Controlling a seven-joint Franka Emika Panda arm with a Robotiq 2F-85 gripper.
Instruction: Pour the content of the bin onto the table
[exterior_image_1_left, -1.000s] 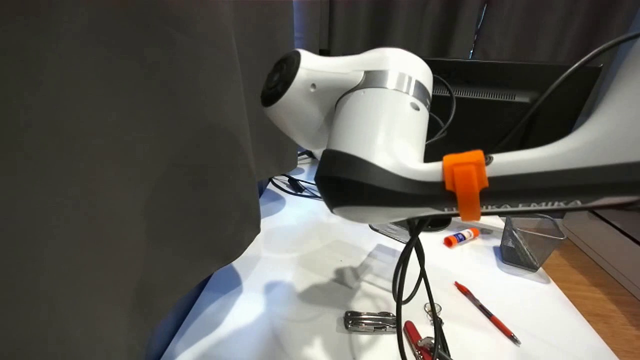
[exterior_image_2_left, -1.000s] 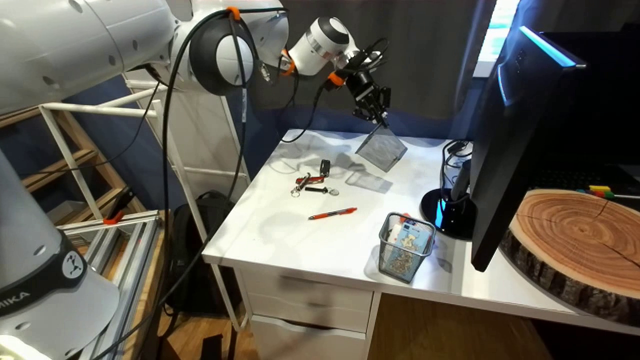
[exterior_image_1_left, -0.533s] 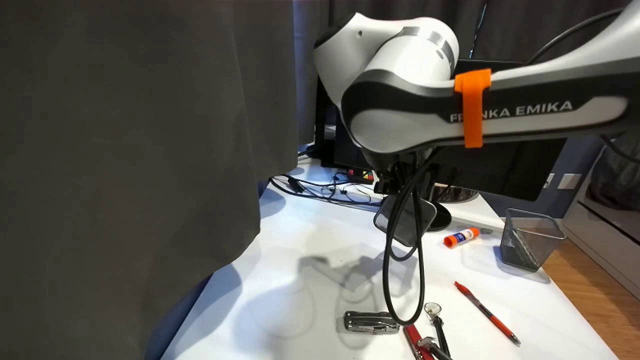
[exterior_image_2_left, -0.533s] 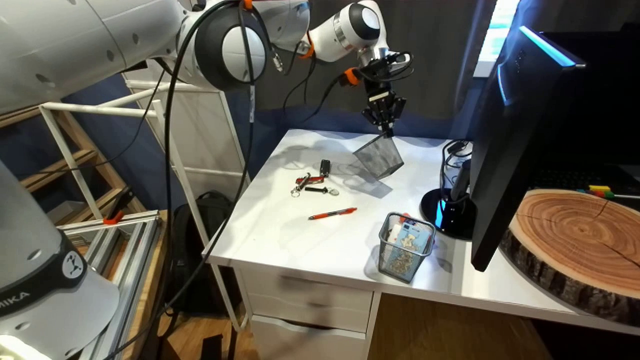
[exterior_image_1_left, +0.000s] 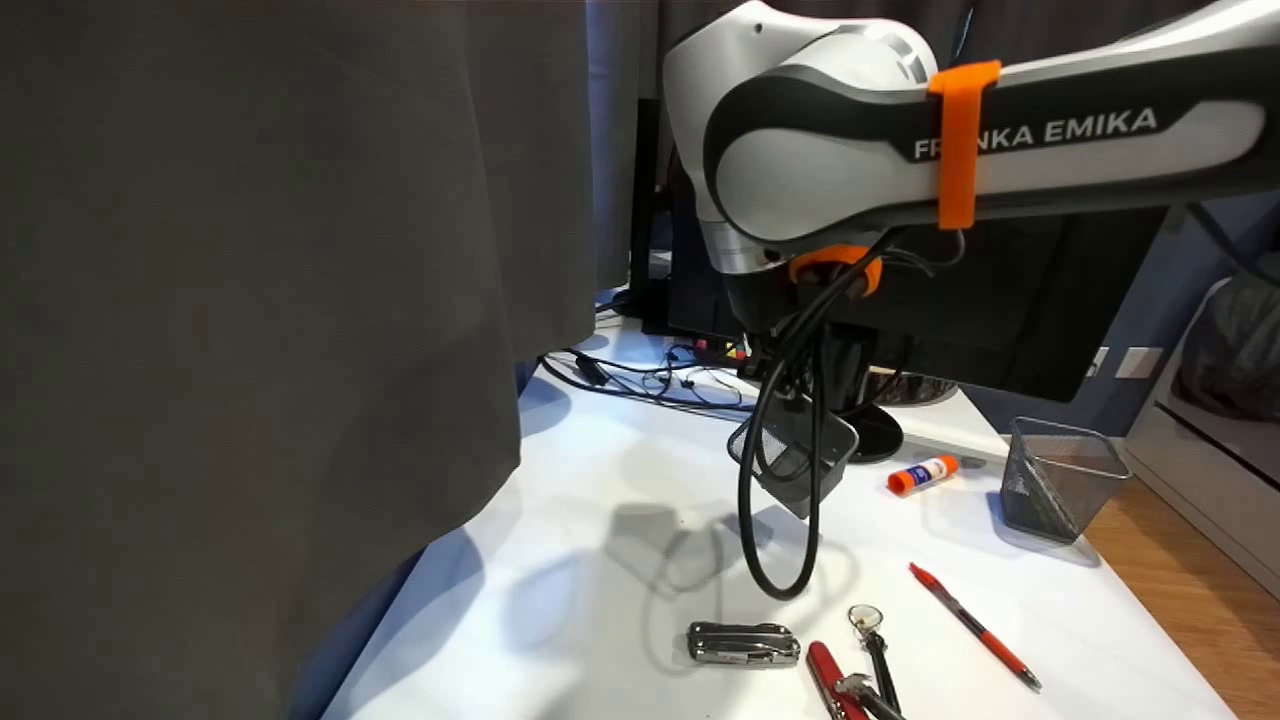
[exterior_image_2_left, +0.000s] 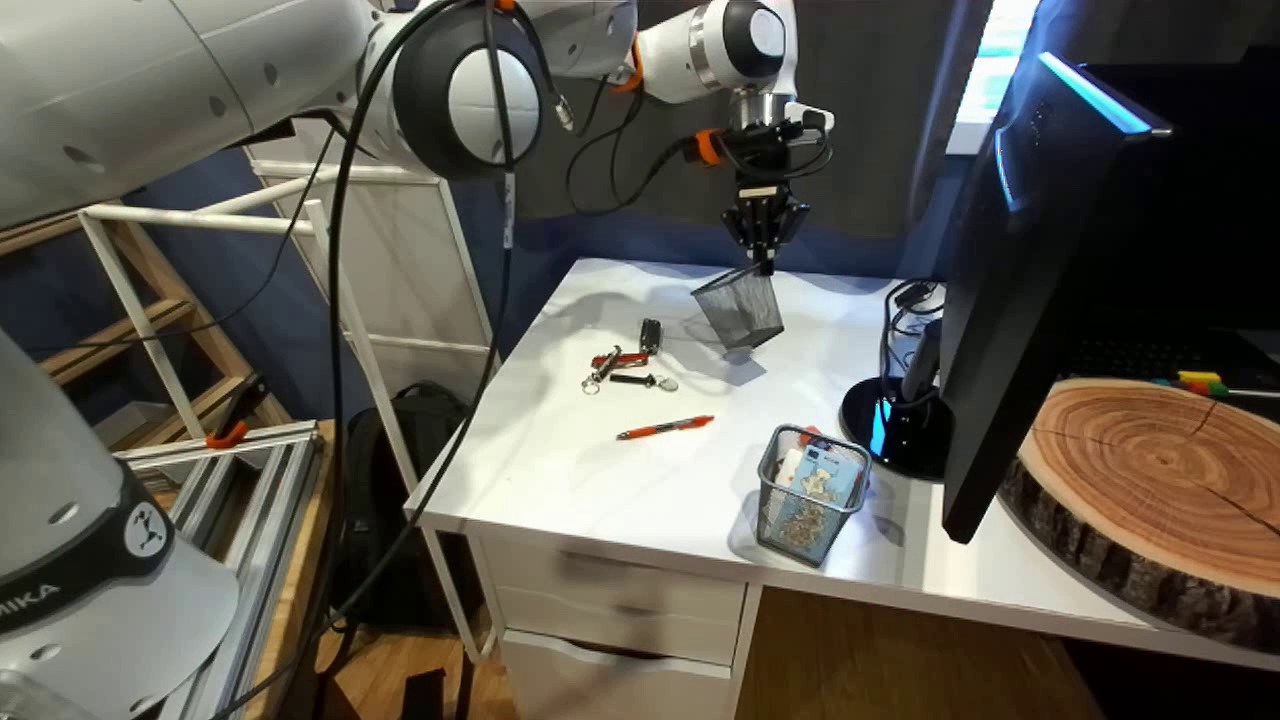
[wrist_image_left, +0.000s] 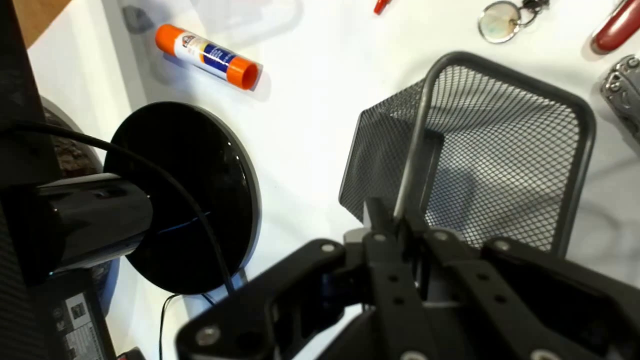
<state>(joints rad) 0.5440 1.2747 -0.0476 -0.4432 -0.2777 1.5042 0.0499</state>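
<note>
Tool (exterior_image_2_left: 763, 266), black, two-fingered, pinching rim of black square-sided wire-mesh bin (exterior_image_2_left: 742, 312) | bin below tool, to one side, over white smooth worktop (exterior_image_2_left: 530, 460); long axis slanted, mouth up | pour likely done; levelling probably next

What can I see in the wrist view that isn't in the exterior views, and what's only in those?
Only in the wrist view: a white printed label, at that picture's lower left.
Only in both exterior views: the white robot arm, a second mesh bin and the dark curtain.
Shared by all: the gripper, the tilted mesh bin it grips, the white table and the red pen, though the wrist view catches only one red end.
</note>
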